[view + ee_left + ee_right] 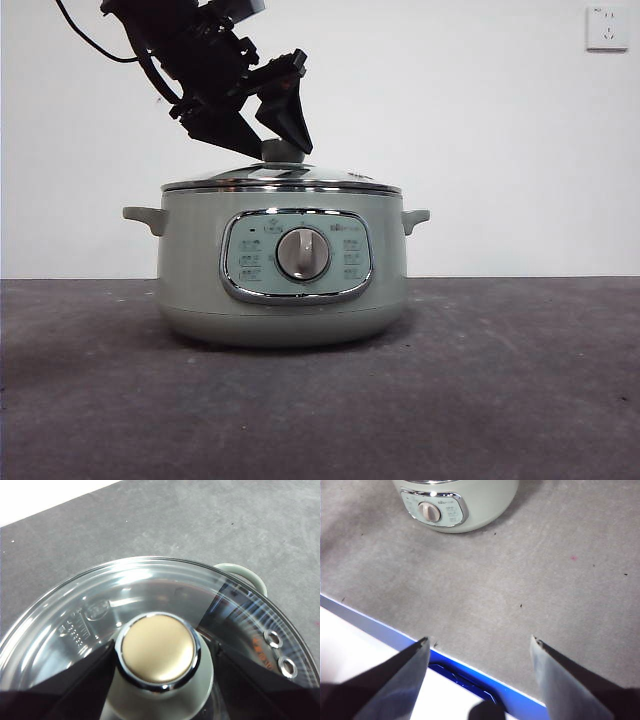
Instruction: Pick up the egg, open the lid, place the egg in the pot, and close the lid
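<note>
No legible txt; pot (283, 262) panel and lid (125, 595) marks too blurry

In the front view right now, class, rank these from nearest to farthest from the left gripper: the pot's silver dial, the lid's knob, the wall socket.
1. The lid's knob: directly under the left gripper, between its jaws.
2. The silver dial: lower, on the pot's front panel.
3. The wall socket: far off, upper corner of the wall.

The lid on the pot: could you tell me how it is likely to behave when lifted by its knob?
The lid looks like glass with a metal rim, so probably rigid and breakable. The left gripper straddles its smooth, rounded knob, which might slip.
</note>
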Motion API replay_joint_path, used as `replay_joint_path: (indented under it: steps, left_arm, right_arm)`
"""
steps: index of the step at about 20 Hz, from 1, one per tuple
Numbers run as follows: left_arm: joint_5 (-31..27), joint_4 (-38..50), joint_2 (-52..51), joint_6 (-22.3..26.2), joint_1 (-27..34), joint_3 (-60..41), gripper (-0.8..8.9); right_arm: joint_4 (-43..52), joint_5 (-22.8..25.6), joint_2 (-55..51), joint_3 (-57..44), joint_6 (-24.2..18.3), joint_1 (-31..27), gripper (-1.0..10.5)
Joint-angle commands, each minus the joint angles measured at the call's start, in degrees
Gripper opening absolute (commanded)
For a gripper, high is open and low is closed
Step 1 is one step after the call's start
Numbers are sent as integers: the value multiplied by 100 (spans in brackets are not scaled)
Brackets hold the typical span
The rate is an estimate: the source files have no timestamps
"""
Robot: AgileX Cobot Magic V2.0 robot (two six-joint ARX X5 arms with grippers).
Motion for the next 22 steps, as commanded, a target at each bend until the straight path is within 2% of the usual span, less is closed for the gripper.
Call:
replay_joint_path:
  steps: [1,3,6,12,18,22]
  left_arm:
    - [22,20,-15,59,35,120,321]
    - [20,-173,-20,48,35,317,321]
    - [20,-966,-39,55,35,844,321]
    - [24,-3543,-356,57,33,2238,319]
    - [50,-4994,-1515,22,31,2312,314]
    - [505,-5816,-2090,22,26,2310,314]
  right_arm:
    - [15,22,-20,-44,57,4,344]
    - [15,22,-20,-44,55,4,344]
    - [44,24,-20,-44,46,4,344]
    - [186,24,-17,-44,-2,4,344]
    - [258,26,-17,-44,-111,4,344]
    - [258,26,-15,-44,-116,4,343]
